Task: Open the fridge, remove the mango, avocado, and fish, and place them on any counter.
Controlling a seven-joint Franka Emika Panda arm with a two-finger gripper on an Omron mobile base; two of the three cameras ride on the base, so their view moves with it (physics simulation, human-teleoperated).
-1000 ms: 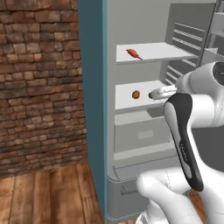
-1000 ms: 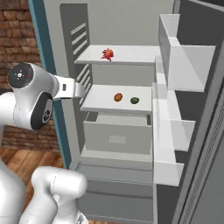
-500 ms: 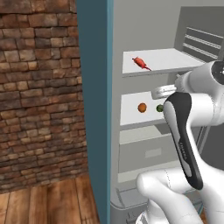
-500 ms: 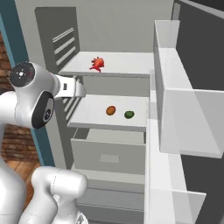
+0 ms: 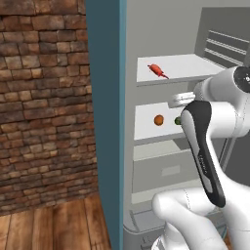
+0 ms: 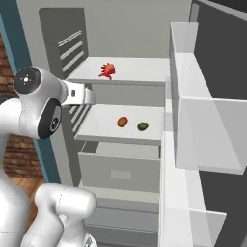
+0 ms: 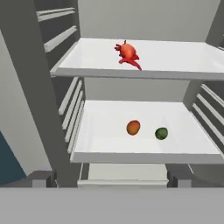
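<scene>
Mango, small orange-brown rounded fruit [image 7: 133, 127], on middle white shelf [image 7: 109, 146], green avocado [image 7: 161, 133] at 3 o'clock. Hand [image 7: 112, 178] spread wide, empty. Advance straight, centre, straddle before pinching.

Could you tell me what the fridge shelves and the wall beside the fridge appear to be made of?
The fridge shelves look like smooth white plastic or coated panels: flat, even colour, no visible grain, soft matte shading. The wall beside the fridge looks like rough brick: reddish-brown blocks in staggered courses with dark mortar lines. Both are rendered, so the exact material stays open.
</scene>
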